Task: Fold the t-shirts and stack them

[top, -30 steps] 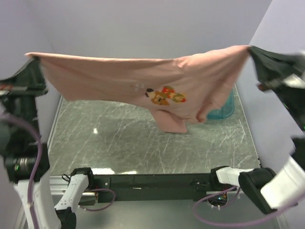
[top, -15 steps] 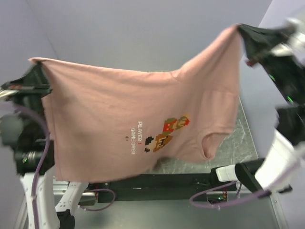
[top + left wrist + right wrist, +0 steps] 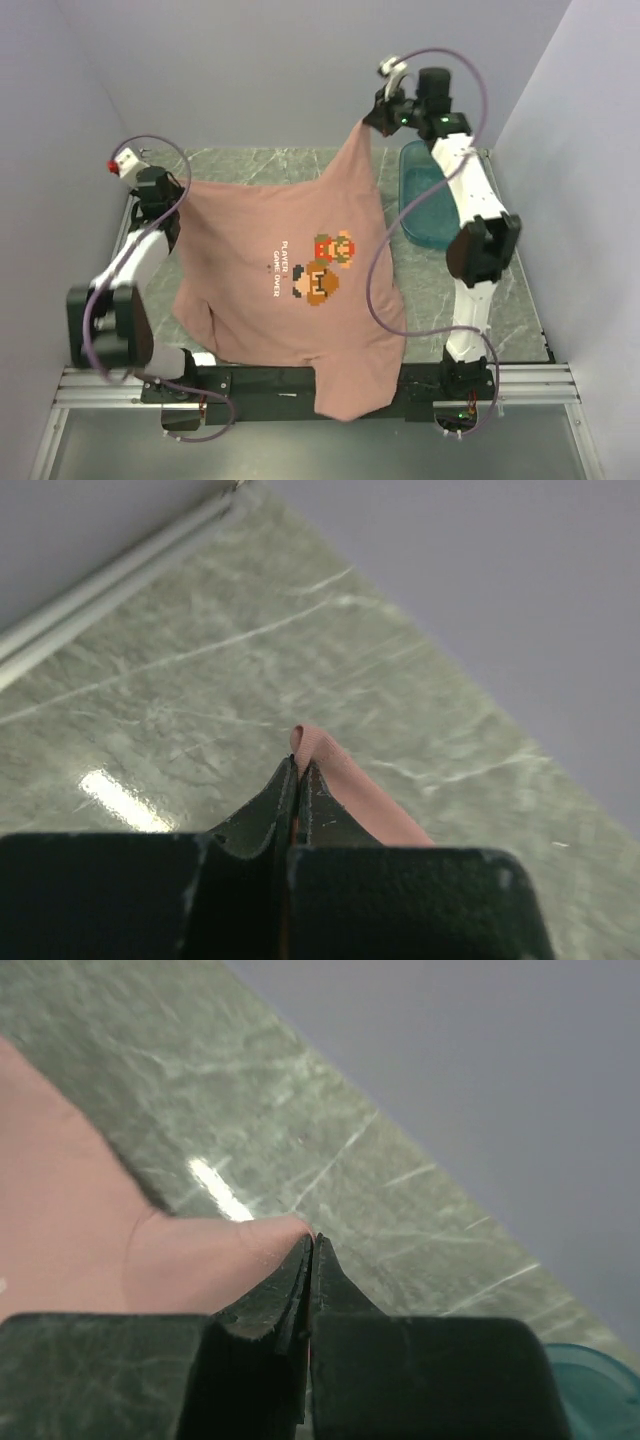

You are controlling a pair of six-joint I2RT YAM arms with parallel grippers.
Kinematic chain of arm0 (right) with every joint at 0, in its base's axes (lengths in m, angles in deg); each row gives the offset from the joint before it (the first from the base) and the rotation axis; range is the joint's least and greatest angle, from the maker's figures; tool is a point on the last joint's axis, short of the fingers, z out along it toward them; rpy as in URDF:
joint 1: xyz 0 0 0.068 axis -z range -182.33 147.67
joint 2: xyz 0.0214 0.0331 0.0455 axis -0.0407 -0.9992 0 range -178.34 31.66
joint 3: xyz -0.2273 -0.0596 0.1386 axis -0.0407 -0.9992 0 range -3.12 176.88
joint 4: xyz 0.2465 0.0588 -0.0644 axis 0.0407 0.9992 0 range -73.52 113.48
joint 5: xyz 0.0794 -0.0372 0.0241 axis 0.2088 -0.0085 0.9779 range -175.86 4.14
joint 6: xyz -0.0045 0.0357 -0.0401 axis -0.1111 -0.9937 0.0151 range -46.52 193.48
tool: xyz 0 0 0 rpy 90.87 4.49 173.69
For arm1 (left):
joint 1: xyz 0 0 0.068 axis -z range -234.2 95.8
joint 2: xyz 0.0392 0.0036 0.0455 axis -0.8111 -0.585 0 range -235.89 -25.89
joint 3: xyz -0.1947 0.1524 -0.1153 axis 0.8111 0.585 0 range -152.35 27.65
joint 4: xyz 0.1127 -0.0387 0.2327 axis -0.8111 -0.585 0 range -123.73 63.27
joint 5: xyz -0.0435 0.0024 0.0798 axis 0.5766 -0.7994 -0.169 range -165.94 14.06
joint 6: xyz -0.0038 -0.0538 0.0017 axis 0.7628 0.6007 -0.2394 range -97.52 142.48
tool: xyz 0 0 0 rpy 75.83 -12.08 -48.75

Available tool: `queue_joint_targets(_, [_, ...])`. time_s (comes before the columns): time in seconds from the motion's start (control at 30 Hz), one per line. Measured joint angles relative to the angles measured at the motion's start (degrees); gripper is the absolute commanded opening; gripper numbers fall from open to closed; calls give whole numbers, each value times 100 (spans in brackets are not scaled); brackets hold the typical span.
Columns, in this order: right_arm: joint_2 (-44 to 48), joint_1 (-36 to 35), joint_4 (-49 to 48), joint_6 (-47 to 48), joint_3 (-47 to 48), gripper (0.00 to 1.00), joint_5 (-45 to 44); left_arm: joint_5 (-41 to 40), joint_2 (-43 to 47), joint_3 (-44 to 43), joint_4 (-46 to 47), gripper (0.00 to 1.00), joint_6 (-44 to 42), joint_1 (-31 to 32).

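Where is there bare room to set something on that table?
Bare table shows along the back wall between the left gripper and right gripper, and at the near right, bordered by the t-shirt, the teal tub and the table edge. The t-shirt crowds the middle and left.

Your arms no longer raised close to camera; both now lowered, reaching out over table (image 3: 500, 300). Your left gripper (image 3: 183, 190) moved to table's left edge, right gripper (image 3: 366, 125) to far side above teal tub (image 3: 425, 205). Pink t-shirt (image 3: 290, 300), earlier stretched high in air, now spread lower, print facing up, bottom end draped over near rail (image 3: 260, 385). Tub now mostly uncovered.
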Motion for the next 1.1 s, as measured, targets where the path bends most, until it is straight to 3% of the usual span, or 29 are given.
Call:
queue_joint_targets(0.2, [-1311, -323, -214, 332, 199, 0, -787, 85, -2328, -1178, -79, 0, 31, -155])
queue_joint_targets(0.4, [-1794, -879, -621, 490, 444, 0, -2140, 273, -3213, -2120, -448, 0, 85, -308])
queue_joint_targets(0.7, [-1727, -647, -916, 354, 608, 0, -2535, 1132, -3303, -2433, -494, 0, -142, -597])
queue_joint_targets(0.87, [-1298, -457, -678, 339, 208, 0, -2074, 1631, -3263, -2380, -448, 0, -221, -715])
queue_joint_targets(1.1, [-96, -494, -619, 210, -1051, 0, -1224, 2328, -2861, -1799, -291, 0, -275, -1021])
